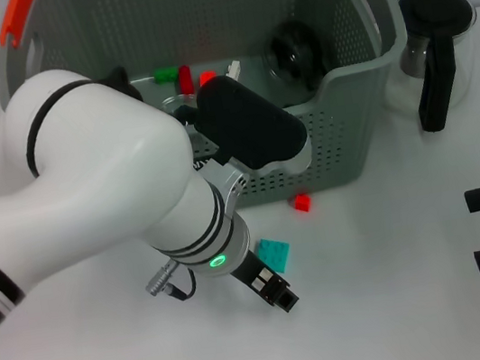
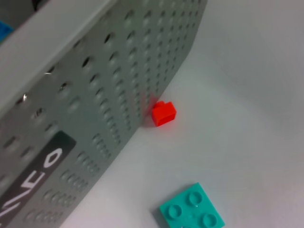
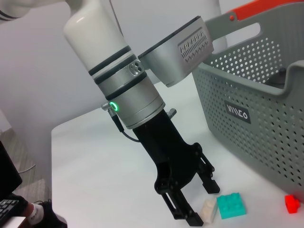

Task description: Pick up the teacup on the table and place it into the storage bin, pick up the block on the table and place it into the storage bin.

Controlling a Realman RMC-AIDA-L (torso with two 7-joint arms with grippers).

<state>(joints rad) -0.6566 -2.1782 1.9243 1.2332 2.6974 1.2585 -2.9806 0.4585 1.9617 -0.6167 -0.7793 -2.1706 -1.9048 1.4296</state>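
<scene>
A teal block (image 1: 275,252) (image 2: 192,214) (image 3: 231,205) lies flat on the table in front of the storage bin (image 1: 343,136) (image 2: 95,95) (image 3: 266,109). A small cream block (image 3: 208,210) lies right beside it. My left gripper (image 1: 274,288) (image 3: 201,203) hangs open just over the table, its fingertips to either side of the cream block. A small red block (image 1: 300,202) (image 2: 164,113) (image 3: 292,203) sits close to the bin's front wall. A dark glass teacup (image 1: 292,48) lies inside the bin, at the back right. My right gripper (image 1: 473,232) rests open at the right edge.
A glass pitcher (image 1: 433,44) with a black handle stands right of the bin. Small green, red and white blocks (image 1: 187,76) lie on the bin's floor. The left arm's bulk covers the bin's front left part.
</scene>
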